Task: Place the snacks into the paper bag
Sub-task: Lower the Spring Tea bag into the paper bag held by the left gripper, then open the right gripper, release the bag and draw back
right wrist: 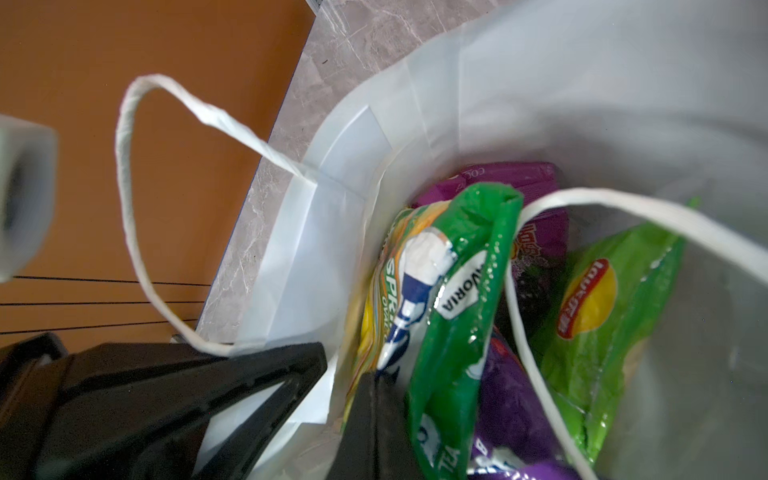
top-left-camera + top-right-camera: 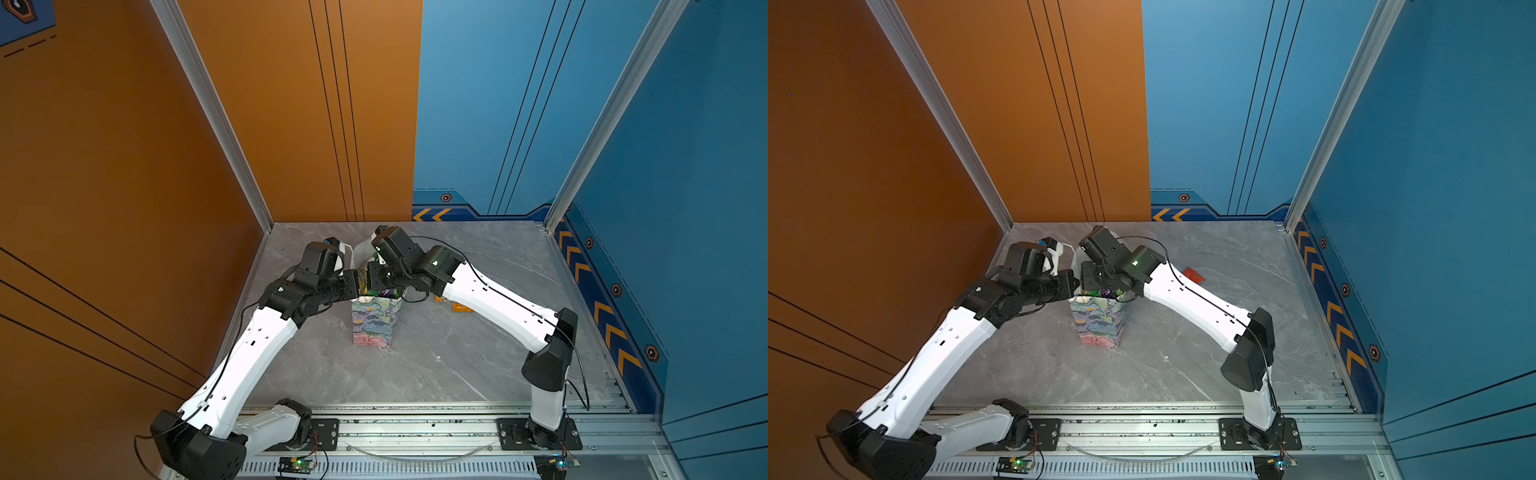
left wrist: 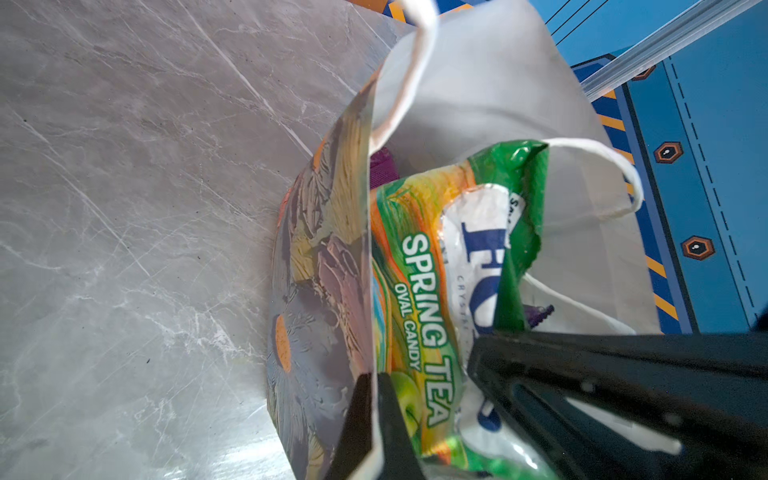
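The table [image 2: 457,374] is filling the lower half of both top views; the bag [image 2: 376,328] is standing upright at its middle, with both arms meeting over its rim. The left gripper [image 3: 374,384] is clamping the bag's wall, one finger outside and one inside; the right gripper [image 1: 371,388] is sitting inside the mouth, jaws together against the candy packet [image 3: 419,299], though whether it is pinching the green edge cannot be told. The step in hand is seemingly seating this packet beside a green crisp packet [image 1: 631,345] and purple packets [image 1: 519,178] already in. Right of the bag in a top view, an orange packet [image 2: 461,308] is lying under the right arm; a red packet [image 2: 1194,274] is lying farther back. Next, the right gripper is likely needing to withdraw clear of the cord handle [image 1: 623,203] and reach for those. The candy packet is reading "SPRING TEA OVAL CANDY" beside a blue "FO"; "AVORIA" is showing on a white tag; the crisp packet's red-and-yellow logo is unreadable.
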### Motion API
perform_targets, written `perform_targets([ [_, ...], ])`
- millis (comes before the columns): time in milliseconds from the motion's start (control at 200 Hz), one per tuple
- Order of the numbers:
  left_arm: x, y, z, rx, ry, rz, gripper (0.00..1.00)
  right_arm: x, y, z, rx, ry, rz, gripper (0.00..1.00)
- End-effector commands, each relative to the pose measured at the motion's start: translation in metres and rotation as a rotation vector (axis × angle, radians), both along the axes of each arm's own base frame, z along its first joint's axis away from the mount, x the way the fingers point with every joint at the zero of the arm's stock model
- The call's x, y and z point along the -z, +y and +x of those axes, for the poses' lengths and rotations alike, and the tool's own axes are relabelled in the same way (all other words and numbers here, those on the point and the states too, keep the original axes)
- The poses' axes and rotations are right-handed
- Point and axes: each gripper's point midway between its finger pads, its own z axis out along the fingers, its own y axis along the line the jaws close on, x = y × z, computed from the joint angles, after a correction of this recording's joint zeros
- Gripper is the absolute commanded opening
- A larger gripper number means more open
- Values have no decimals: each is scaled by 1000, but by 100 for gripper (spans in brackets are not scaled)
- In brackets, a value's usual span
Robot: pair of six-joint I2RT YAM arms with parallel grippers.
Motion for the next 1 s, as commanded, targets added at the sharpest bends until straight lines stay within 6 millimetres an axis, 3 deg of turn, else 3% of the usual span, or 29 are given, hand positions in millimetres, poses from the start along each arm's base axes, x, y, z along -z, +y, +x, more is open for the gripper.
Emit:
perform_targets([
  [0, -43, -4, 9, 8, -159, -67, 2, 16, 9, 7, 5, 22, -7, 0],
  [360, -42, -4, 9, 5, -156, -65, 3, 20, 16, 2, -20, 57, 7, 2],
  [641, -42, -3, 10, 1, -158, -60, 3, -25, -2, 1, -5, -24, 57, 14],
  [991, -40, -1, 11, -7, -155, -55, 3, -73, -27, -14, -5, -108, 110, 39],
])
